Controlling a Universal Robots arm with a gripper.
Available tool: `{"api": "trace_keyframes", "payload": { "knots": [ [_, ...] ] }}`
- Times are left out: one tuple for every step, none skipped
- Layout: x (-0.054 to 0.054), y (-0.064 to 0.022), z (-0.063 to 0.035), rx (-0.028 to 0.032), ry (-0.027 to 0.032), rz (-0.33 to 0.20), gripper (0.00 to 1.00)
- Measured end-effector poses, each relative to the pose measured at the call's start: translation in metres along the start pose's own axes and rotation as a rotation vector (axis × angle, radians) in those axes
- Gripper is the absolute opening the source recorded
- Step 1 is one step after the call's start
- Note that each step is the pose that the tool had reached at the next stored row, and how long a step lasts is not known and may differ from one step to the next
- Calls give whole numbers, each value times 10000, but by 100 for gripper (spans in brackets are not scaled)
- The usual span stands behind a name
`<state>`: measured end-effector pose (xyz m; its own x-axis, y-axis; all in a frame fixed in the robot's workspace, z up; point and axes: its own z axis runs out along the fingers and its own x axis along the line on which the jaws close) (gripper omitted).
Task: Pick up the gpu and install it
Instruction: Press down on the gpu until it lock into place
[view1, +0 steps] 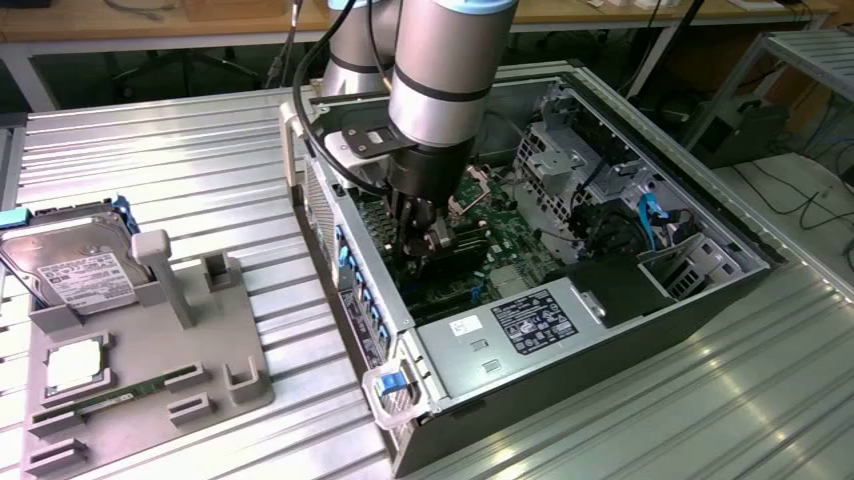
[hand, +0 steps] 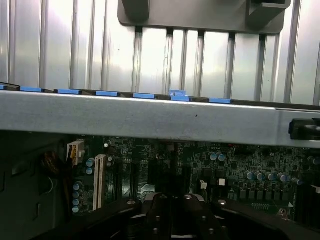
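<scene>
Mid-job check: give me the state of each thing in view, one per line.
PC case: side open, lying on the table.
Gripper: down inside the case, over the motherboard.
GPU: dark card at the gripper tips; whether seated, cannot tell.
Hard drive: resting in the grey holder.

Grey cylindrical arm (view1: 434, 70) with a pale-blue joint ring (black cable alongside), dark gripper (view1: 424, 235) below.

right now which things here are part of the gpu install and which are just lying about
In the job:
gripper, down inside the case
open computer case
motherboard
dark card under the gripper, probably the gpu

Lying about:
hard drive
grey fixture tray
RAM stick
</scene>
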<state>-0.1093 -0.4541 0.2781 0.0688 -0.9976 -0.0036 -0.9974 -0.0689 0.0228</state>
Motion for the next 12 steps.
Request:
{"api": "trace_keyframes", "payload": {
  "knots": [
    [0,0,0,0,0,1,11],
    [0,0,0,-1,1,2,11],
    [-1,0,5,0,0,2,11],
    [-1,0,18,0,0,2,11],
    [0,0,26,-4,5,1,11],
    [0,1,27,-3,4,1,11],
    [0,1,27,-3,5,1,11],
    [0,1,29,-1,2,2,11],
    [0,0,29,-1,1,1,11],
    [0,0,30,0,1,1,11],
    [0,0,30,-1,1,1,11],
    [-1,0,30,-1,1,1,11]
  ]
}}
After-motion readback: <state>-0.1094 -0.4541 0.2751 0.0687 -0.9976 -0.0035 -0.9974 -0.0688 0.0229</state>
